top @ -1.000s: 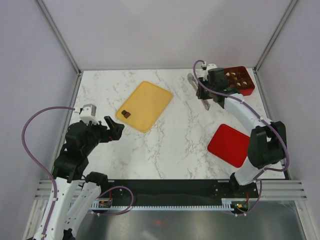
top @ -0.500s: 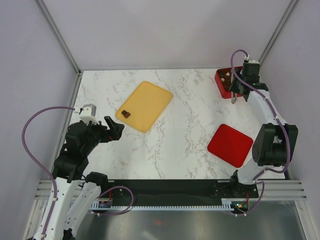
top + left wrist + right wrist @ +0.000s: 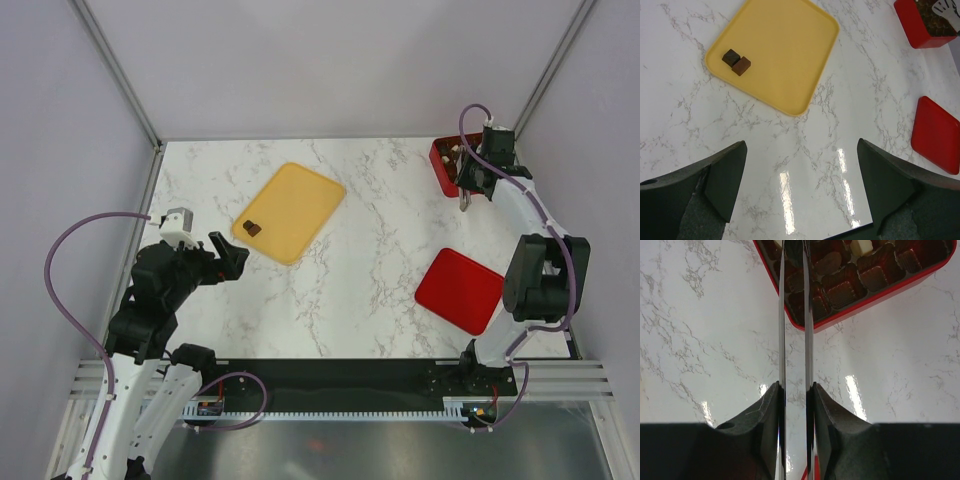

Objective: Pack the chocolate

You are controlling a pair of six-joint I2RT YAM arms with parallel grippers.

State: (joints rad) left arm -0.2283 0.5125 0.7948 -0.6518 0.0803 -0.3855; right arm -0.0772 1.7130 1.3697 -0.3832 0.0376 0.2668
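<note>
Marble tabletop [image 3: 360, 260] is stretching wide between the two arms. At its far right edge the right gripper [image 3: 795, 390] is clamping slim metal tongs [image 3: 795, 315], blades almost together, tips reaching over a corner of the red gridded box [image 3: 875, 298] where packed chocolates [image 3: 829, 262] are sitting. The left gripper [image 3: 801, 142] is hanging wide open and empty near the yellow tray [image 3: 790, 45], two brown chocolate pieces [image 3: 736, 62] lying by its left corner.

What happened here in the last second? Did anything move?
The right gripper, clamped on tweezers, swung right from beside the red box to above its corner. The left gripper, the yellow tray with its two chocolates and the red lid stayed put.
</note>
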